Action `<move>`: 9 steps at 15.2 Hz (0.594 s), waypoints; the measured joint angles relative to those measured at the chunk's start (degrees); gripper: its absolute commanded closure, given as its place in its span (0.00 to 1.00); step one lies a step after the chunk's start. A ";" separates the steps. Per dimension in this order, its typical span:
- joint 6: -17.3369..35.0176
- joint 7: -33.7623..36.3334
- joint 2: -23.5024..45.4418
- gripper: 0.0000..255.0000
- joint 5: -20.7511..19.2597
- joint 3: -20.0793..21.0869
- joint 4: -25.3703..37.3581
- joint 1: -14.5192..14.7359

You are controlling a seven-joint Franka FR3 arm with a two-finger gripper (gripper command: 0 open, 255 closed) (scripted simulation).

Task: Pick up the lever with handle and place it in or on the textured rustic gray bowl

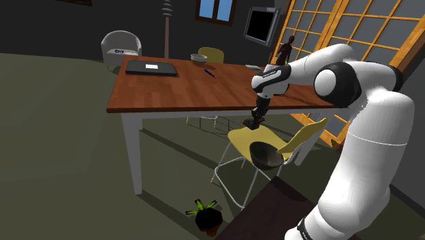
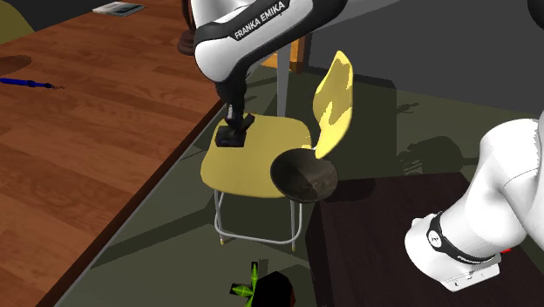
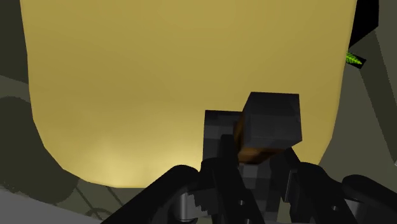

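My gripper (image 1: 255, 121) (image 2: 234, 126) (image 3: 249, 145) is shut on the lever with handle (image 2: 233, 138) (image 3: 272, 118), a small dark blocky piece with a brownish part between the fingers. It hangs low over the yellow chair seat (image 1: 240, 140) (image 2: 248, 170) (image 3: 159, 83); I cannot tell whether it touches the seat. The dark grey bowl (image 1: 266, 154) (image 2: 303, 176) rests upright on the seat's corner nearest my stand, a short way from the gripper and apart from it.
A wooden table (image 1: 184, 88) (image 2: 78, 131) stands beside the chair, carrying a dark laptop (image 1: 151, 68), a small bowl (image 1: 199, 59) and a blue pen (image 2: 26, 84). The chair's yellow backrest (image 2: 334, 100) rises behind the bowl. A potted plant (image 1: 206, 215) (image 2: 261, 286) sits on the floor.
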 measured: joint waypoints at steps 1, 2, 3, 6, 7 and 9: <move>-0.48 0.17 -0.41 1.00 -0.18 -0.04 0.09 0.11; -1.34 0.39 -0.70 1.00 -0.35 -0.06 0.69 0.22; -1.99 0.48 -1.25 1.00 -0.58 -0.14 0.82 0.29; -4.12 0.66 -2.15 1.00 -0.98 -0.30 2.11 0.35; -4.90 0.68 -2.37 1.00 -1.08 -0.36 2.70 0.33; -6.09 0.84 -3.16 1.00 -1.42 -0.46 3.14 0.43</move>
